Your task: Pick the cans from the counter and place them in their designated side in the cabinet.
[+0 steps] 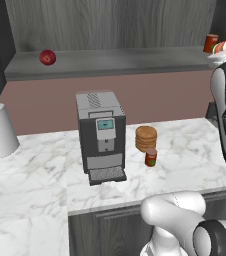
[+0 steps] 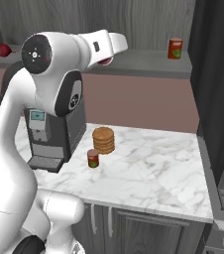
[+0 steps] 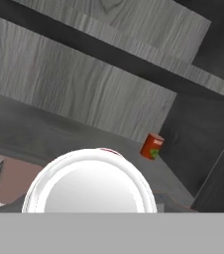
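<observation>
The cans sit in three spots: a darker red-brown cylinder with a green label (image 1: 151,157) stands upright on the white marble counter with grey veins (image 1: 35,180), just in front of a stack of tan flat discs (image 1: 146,138) and right of a grey coffee machine (image 1: 101,135). A red can with a green label (image 1: 210,43) stands near the right end of the grey wood-grain cabinet's flat shelf board (image 1: 115,62). Just beside it, the gripper (image 1: 225,47) pinches a bright red can with a white rim (image 2: 105,61) above that shelf, well right of a round red ball (image 1: 47,57).
</observation>
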Controlling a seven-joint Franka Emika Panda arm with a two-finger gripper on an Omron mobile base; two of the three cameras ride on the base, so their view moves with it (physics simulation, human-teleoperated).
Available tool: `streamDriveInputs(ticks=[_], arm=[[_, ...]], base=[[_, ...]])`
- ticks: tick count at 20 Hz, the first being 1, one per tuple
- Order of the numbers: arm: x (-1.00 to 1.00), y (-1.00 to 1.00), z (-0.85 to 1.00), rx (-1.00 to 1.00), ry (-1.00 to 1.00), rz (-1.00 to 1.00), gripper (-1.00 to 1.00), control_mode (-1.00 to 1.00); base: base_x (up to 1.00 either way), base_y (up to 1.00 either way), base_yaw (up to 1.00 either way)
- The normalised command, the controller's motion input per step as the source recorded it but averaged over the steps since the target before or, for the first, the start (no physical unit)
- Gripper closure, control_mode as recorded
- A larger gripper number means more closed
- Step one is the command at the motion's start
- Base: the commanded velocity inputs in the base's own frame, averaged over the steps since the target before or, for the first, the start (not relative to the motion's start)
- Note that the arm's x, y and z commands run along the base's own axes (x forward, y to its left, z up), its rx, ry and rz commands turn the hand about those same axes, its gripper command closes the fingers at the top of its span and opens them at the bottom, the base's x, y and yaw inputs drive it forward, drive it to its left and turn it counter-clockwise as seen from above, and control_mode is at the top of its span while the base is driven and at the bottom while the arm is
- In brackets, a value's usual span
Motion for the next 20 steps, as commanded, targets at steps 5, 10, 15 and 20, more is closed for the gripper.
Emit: streamDriveInputs(ticks=[5,10,15,20], arm=[[0.22,-0.11,0.00,0.00,0.03,-0.02,1.00,-1.00],[0.25,-0.10,0.00,0.00,0.05,-0.02,1.00,-1.00],[0.21,-0.11,-0.05,0.00,0.04,-0.01,1.00,-1.00],[0.13,-0.06,-0.13,0.00,0.01,-0.01,1.00,-1.00]], base=[[0.00,0.00,0.00],[0.00,0.00,0.00],[0.00,0.00,0.00],[0.00,0.00,0.00]])
